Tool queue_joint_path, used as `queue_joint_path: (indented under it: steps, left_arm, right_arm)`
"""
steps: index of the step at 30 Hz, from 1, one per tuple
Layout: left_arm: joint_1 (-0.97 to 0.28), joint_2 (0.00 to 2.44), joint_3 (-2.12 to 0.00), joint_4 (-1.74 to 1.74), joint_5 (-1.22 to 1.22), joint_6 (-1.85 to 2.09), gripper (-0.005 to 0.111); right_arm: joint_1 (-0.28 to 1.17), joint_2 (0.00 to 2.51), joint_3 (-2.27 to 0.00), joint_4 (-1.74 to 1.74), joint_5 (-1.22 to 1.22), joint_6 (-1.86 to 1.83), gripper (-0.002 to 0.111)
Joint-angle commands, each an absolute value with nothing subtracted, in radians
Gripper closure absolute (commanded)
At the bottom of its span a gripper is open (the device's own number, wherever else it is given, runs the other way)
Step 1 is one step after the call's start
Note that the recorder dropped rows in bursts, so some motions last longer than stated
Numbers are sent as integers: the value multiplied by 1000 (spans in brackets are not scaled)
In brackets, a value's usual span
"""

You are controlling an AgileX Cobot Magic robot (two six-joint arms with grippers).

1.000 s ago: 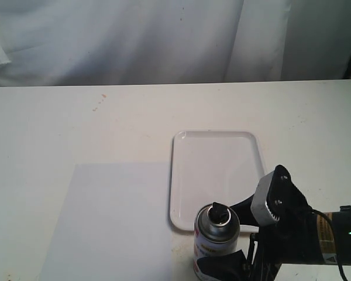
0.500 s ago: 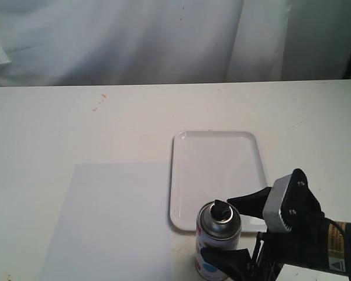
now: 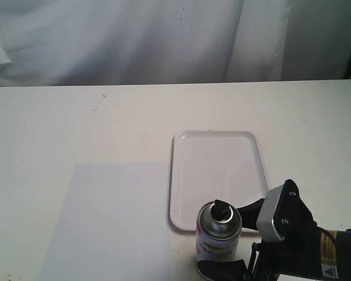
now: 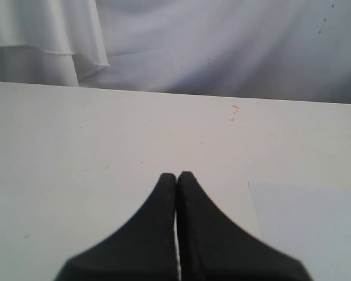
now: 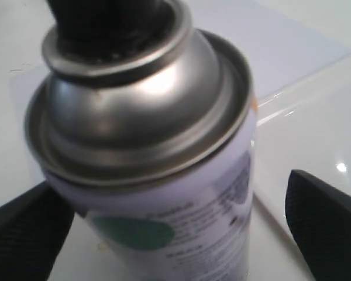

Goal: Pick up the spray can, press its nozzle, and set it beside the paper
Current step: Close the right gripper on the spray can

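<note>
the spray can (image 3: pixel 219 237) is a small metal cylinder standing upright on the matte white surface (image 3: pixel 76 123). it is at the near edge of the exterior view, just beside the right-hand edge of the paper (image 3: pixel 114 222) and just in front of the near rim of a glossy white plastic tray (image 3: pixel 216 134) with rounded corners. its top is a shiny silver dome with a rolled rim, and the black plastic nozzle (image 3: pixel 221 208) sits at the centre. a white label wraps the body. the right wrist view shows a teal oval and lines of small dark print on it, too blurred to read. the paper is a thin, pale bluish-white sheet lying flat.

the right gripper (image 3: pixel 221 240) has its black fingers (image 5: pixel 324 225) spread, one on each side of the can. one finger stands clear of the can wall, and i cannot tell whether the other touches it. the left gripper (image 4: pixel 176 177) has its smooth black fingers pressed together with nothing between them, over bare surface near a corner of the paper. white cloth (image 3: pixel 134 41) hangs behind.
</note>
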State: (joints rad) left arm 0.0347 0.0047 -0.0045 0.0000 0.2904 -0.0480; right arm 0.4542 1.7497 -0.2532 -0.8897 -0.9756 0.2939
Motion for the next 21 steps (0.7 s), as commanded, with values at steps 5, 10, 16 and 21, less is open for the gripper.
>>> queue_joint_path:
  steps: [5, 10, 16, 21]
  left_arm:
    - [35, 0, 0, 0, 284, -47, 107]
    - [35, 0, 0, 0, 284, -47, 107]
    - [35, 0, 0, 0, 284, -47, 107]
    - [35, 0, 0, 0, 284, -47, 107]
  right_arm:
    - [457, 1756, -249, -882, -1023, 266, 20]
    - [457, 1759, -249, -882, -1023, 263, 20]
    - [457, 1779, -249, -875, -1033, 246, 20]
    - [457, 1827, -249, -833, -1103, 175, 20]
